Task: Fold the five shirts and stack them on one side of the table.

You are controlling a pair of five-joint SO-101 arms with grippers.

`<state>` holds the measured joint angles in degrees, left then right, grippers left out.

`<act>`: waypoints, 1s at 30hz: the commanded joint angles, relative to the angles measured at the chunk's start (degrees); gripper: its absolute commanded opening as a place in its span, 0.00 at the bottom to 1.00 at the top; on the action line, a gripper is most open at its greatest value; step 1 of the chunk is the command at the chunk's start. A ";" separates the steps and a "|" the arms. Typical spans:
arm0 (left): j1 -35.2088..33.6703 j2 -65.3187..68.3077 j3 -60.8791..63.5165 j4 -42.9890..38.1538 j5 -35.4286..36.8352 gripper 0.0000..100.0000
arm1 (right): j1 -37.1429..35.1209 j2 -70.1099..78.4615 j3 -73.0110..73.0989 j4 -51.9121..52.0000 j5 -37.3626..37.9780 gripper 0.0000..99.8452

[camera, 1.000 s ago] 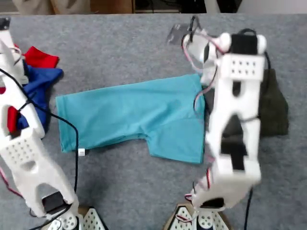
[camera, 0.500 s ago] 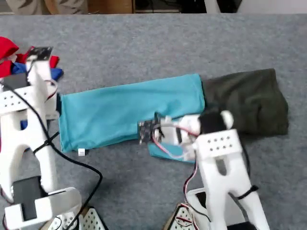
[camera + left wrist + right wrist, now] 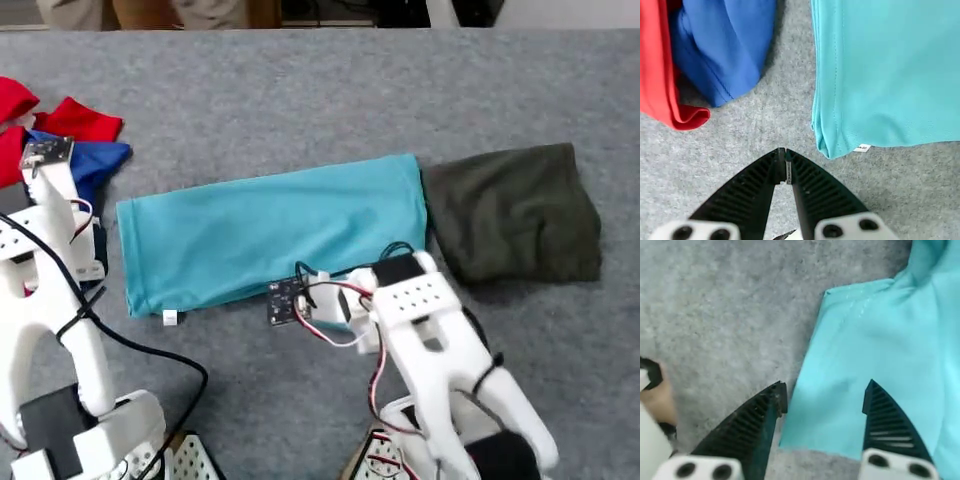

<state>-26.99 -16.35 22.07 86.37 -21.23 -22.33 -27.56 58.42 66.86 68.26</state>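
A teal shirt (image 3: 270, 235) lies across the middle of the table, folded into a long band, with a white tag (image 3: 170, 318) at its near left corner. To its right sits a folded dark green shirt (image 3: 515, 212). A red shirt (image 3: 75, 118) and a blue shirt (image 3: 100, 165) are heaped at the far left. My right gripper (image 3: 826, 387) is open, low over the teal sleeve (image 3: 880, 340), one finger on each side of its edge. My left gripper (image 3: 785, 152) is shut on nothing, above bare table between the blue shirt (image 3: 722, 45) and the teal corner (image 3: 832, 142).
The grey table (image 3: 300, 90) has open room along the far side and at the near right. The right arm (image 3: 430, 340) covers the shirt's near edge. A black cable (image 3: 150, 350) trails from the left arm (image 3: 50, 290) to its base.
The right arm has swung from over the dark green shirt down to the teal sleeve at the near edge. The left arm sank a little and came in toward the shirt's left end.
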 commanded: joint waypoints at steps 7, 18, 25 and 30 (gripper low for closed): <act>-3.08 -2.42 -0.18 -0.79 0.35 0.02 | 1.45 10.33 -0.57 -6.07 -0.70 0.26; -9.32 -2.42 -1.67 -0.62 -3.52 0.02 | 6.64 13.76 -1.80 -13.19 -0.62 0.26; -9.32 -2.42 -1.93 -0.26 -4.13 0.02 | 6.73 13.76 -2.33 -16.00 -0.44 0.17; -9.41 -2.42 -4.48 -0.18 -4.13 0.02 | 6.81 13.58 -2.77 -15.74 -0.70 0.00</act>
<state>-35.87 -16.44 20.84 86.46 -24.92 -16.70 -13.67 56.22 51.30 68.09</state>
